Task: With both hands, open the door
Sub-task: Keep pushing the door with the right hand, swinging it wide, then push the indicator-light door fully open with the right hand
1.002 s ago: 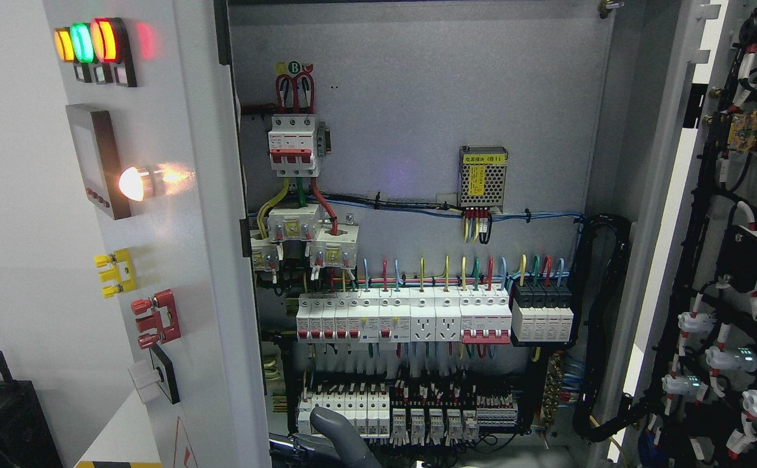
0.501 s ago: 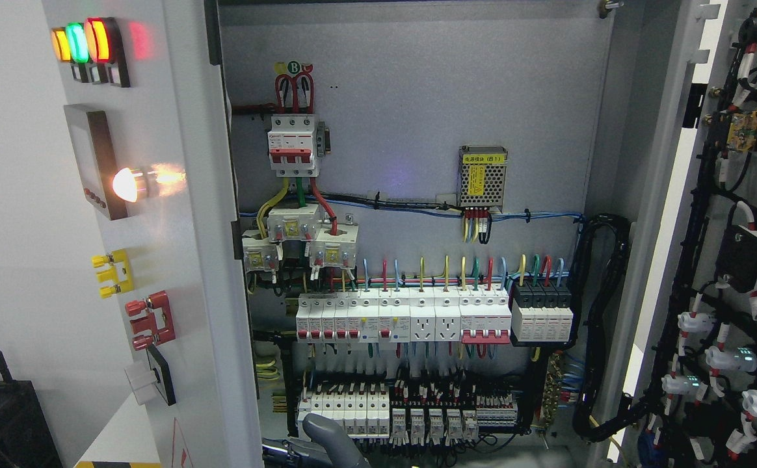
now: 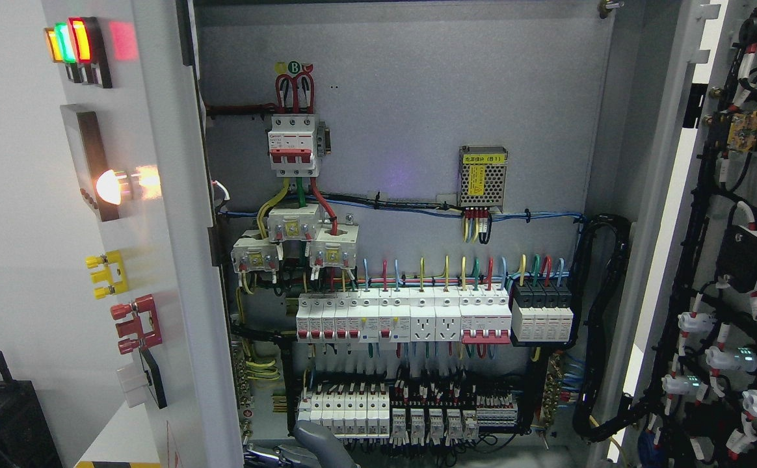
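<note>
The grey cabinet's left door (image 3: 164,273) stands swung out to the left, its outer face turned toward me. It carries yellow, green and red lamps (image 3: 69,40) and a glowing white lamp (image 3: 110,186). The right door (image 3: 736,273) is wide open at the far right, with its wired inner side showing. Only a grey part of my left hand (image 3: 318,443) shows at the bottom edge, low in front of the cabinet's bottom terminals and right of the left door's edge. The frame cuts off the rest of it. My right arm is out of sight.
Inside, the backplate (image 3: 417,97) holds a red-and-white main breaker (image 3: 294,144), a meshed power supply (image 3: 482,177) and a row of breakers (image 3: 417,315). A black cable bundle (image 3: 603,312) runs to the right door. A dark box (image 3: 1,416) sits at the lower left.
The left door has swung further open to the left, uncovering more of the cabinet's left inner side. The grey hand has slid left and slightly down.
</note>
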Robot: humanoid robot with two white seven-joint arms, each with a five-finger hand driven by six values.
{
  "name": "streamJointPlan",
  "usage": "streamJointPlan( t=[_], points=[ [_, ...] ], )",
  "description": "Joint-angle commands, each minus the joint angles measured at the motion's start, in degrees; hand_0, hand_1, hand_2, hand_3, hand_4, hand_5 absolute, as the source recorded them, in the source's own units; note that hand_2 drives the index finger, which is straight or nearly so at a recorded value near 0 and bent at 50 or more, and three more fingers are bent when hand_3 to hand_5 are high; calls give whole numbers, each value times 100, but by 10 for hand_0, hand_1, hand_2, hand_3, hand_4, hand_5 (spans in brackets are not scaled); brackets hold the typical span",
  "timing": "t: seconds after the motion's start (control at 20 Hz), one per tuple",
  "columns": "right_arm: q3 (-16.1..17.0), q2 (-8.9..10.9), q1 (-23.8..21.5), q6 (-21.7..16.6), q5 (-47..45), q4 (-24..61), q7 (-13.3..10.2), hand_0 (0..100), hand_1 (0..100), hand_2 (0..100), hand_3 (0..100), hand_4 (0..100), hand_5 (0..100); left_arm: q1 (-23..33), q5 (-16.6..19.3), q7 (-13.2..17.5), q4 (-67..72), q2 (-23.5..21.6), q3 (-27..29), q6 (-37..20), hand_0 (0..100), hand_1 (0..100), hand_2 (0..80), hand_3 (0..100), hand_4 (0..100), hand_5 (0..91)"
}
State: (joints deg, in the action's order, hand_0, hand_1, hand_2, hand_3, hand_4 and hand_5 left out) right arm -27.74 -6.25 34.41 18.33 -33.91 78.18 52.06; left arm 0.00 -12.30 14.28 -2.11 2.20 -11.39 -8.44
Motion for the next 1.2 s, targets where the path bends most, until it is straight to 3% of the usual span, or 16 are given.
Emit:
streamJointPlan(
  t=[0.0, 0.75, 1.15],
  points=[
    [-91, -113, -84, -4, 113, 171, -73, 0, 0, 0, 0, 0, 0, -176, 0, -4, 0, 0, -4, 0, 0, 0, 0, 0, 43, 0],
    [-100, -157, -356, -22, 192, 444, -363, 0, 0, 0, 0, 0, 0, -176, 0, -4, 0, 0, -4, 0, 0, 0, 0, 0, 43, 0],
    [-109, -298, -365, -48, 359, 435, -495, 0, 0, 0, 0, 0, 0, -176, 0, -4, 0, 0, 5, 0, 0, 0, 0, 0, 43, 0]
  ],
)
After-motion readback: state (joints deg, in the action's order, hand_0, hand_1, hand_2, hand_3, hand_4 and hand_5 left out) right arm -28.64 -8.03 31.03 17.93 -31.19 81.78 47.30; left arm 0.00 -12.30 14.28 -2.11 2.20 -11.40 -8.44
